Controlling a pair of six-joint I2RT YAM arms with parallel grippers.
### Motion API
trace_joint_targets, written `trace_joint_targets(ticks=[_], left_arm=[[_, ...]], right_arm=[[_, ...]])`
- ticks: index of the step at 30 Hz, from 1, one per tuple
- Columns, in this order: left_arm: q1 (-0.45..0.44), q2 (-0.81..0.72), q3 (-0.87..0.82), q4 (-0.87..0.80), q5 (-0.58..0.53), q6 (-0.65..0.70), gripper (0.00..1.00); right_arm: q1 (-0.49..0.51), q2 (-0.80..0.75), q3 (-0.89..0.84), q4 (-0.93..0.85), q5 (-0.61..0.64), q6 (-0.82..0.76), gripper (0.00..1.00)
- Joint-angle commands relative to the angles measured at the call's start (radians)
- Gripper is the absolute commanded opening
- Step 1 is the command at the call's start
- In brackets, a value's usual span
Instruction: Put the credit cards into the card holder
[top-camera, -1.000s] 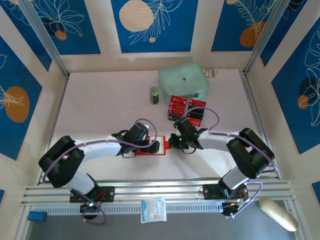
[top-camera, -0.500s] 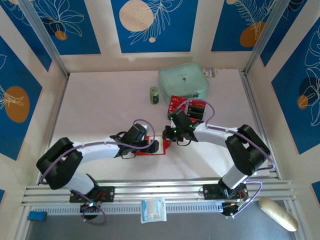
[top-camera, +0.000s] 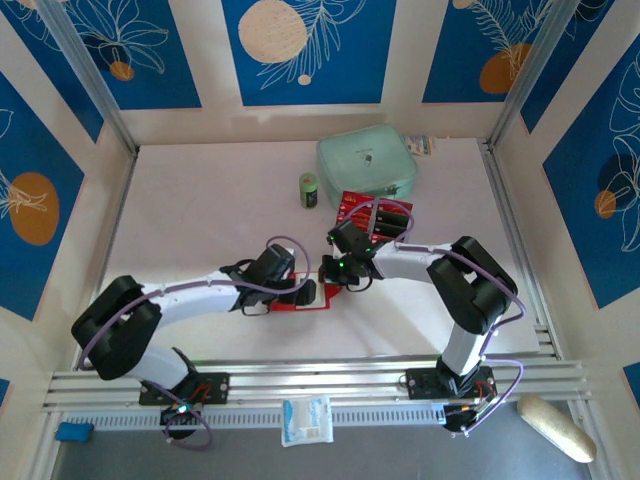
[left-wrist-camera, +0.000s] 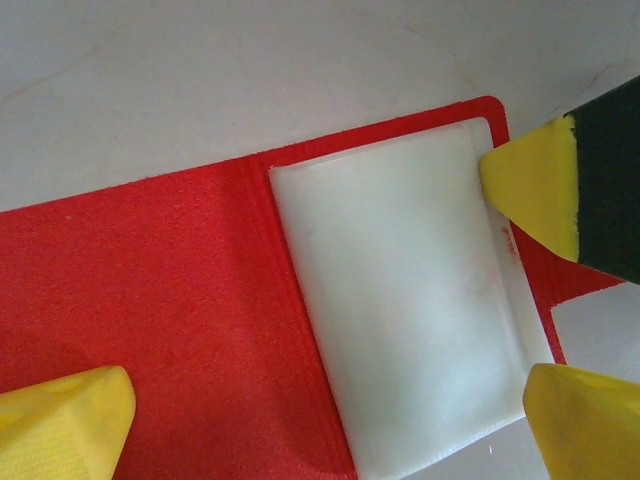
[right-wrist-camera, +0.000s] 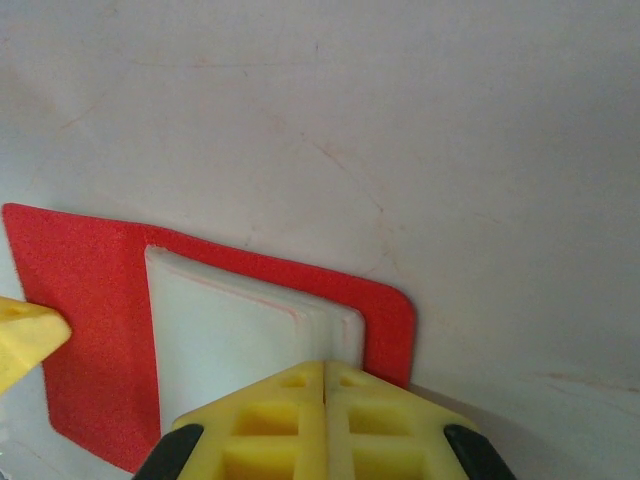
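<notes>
The card holder (top-camera: 296, 305) lies open on the desk (top-camera: 200, 220), low in the centre of the top view, between the two arms. The left gripper (top-camera: 308, 293) stands over it with its fingers spread wide. In the left wrist view, one yellow fingertip (left-wrist-camera: 65, 420) is over the red cover and the other is past the pale pocket (left-wrist-camera: 410, 300). The right gripper (top-camera: 328, 272) comes in from the right with its fingers pressed together, and no card can be seen between them. In the right wrist view its tips (right-wrist-camera: 325, 420) rest at the edge of the pale pocket.

The credit cards (top-camera: 375, 215), red and black, lie in a group above the right gripper, partly crossed by that arm's cable. Just above them is a mint-green pouch (top-camera: 367, 163), and a small green can (top-camera: 309, 190) stands to its left. A white packet (top-camera: 306, 420) lies on the near edge.
</notes>
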Motion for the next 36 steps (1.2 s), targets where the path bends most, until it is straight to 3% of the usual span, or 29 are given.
trace_joint_targets(ticks=[1,5,16,36], left_arm=[[-0.004,-0.027,0.068,-0.139,-0.045,0.016,1.0],[-0.003,-0.026,0.077,-0.171,-0.058,0.021,1.0],[-0.003,-0.003,-0.024,-0.045,-0.07,0.028,1.0],[-0.004,-0.013,-0.052,0.005,-0.087,0.043,1.0]], right_arm=[[0.006,0.018,0.012,-0.02,-0.024,-0.013,0.0],[0.006,-0.003,0.005,-0.021,-0.024,-0.008,0.0],[0.008,-0.079,0.015,-0.052,-0.015,-0.017,0.0],[0.023,0.029,0.045,-0.03,-0.032,-0.02,0.0]])
